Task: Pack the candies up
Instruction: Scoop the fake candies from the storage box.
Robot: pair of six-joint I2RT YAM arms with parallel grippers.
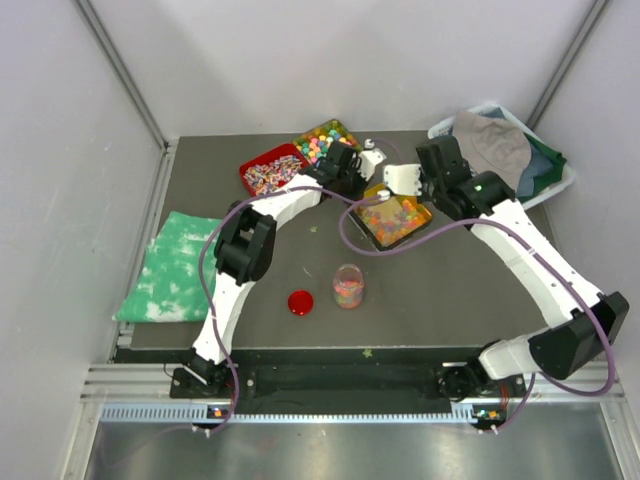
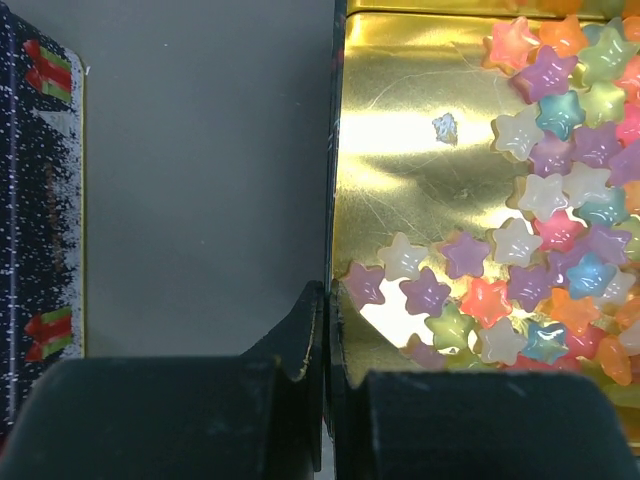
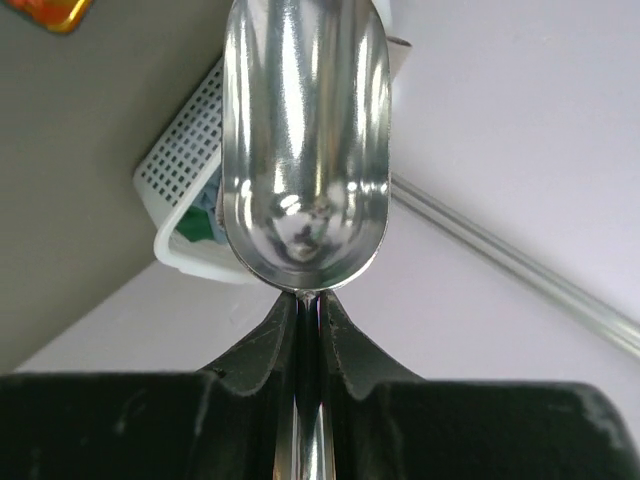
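**Left arm:** the left gripper (image 2: 325,300) has its fingers (image 2: 300,345) pinched together on the upright side wall of a gold-lined tray (image 2: 400,150), one finger outside it and one inside. In the left wrist view, pastel star-shaped sweets (image 2: 560,220) crowd the tray's floor from 12 to 5 o'clock. The side of a dark speckled tin (image 2: 40,200) stands apart at 9 o'clock.

**Right arm:** the right gripper (image 3: 310,300) is clamped on the thin handle of a metal scoop (image 3: 305,130). In the right wrist view the scoop's polished bowl points to 12 o'clock, with a white mesh basket (image 3: 185,200) behind it at 9 o'clock.

**Seen from above:**
- The candies (image 1: 395,222), tiny glossy pieces in orange, red, yellow and green, fill an orange tray (image 1: 427,210) lying between the two wrists on the dark table (image 1: 450,290).
- More of them sit in a clear jar (image 1: 348,286), which stands upright at 7 o'clock of that tray, nearer the front edge.
- A red lid (image 1: 300,302) lies just beside the jar at 9 o'clock.
- A red tray (image 1: 246,166) of striped wrapped sweets (image 1: 272,175) sits at 11 o'clock on the table.
- A green cloth (image 1: 175,265) lies over the table's 9 o'clock edge.
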